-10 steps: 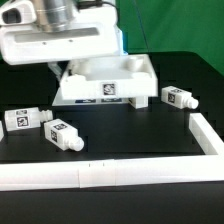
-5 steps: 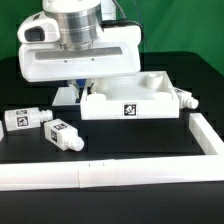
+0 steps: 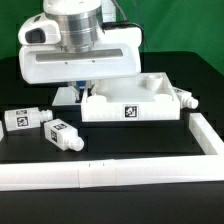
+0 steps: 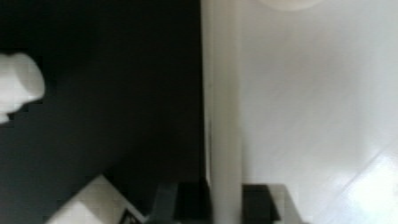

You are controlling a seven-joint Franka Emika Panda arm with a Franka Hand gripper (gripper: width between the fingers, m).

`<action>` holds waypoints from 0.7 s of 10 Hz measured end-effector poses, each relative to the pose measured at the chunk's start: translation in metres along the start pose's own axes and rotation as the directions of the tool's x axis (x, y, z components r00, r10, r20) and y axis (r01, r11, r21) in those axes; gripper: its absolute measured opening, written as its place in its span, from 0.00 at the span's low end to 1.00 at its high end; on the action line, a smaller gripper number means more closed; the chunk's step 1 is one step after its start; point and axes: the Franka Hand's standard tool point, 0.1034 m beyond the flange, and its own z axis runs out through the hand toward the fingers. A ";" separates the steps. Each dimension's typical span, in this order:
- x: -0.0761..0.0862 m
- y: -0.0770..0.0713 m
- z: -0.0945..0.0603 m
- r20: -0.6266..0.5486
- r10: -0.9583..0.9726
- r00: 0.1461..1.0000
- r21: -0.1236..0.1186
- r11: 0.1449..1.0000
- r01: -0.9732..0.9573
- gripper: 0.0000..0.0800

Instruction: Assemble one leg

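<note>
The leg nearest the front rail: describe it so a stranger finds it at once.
Start at the big white panel mid-table and look to the exterior view's left, where two legs lie. The leg is the slanted one nearer the white rail; its neighbour lies farther back.

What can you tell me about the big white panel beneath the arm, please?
The white panel is a plastic-looking piece with raised rims and a black-and-white tag on its near edge. It sits over the black table beneath the arm, the gripper shut on one rim, a finger on each side. A white leg lies by its corner on the exterior view's right.
</note>
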 end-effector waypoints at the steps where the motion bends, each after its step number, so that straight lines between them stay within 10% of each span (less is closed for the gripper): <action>1: 0.017 -0.009 -0.004 -0.020 -0.007 1.000 -0.008 1.000 0.007 0.07; 7: 0.047 -0.039 0.022 -0.036 -0.021 0.999 -0.020 1.000 0.020 0.07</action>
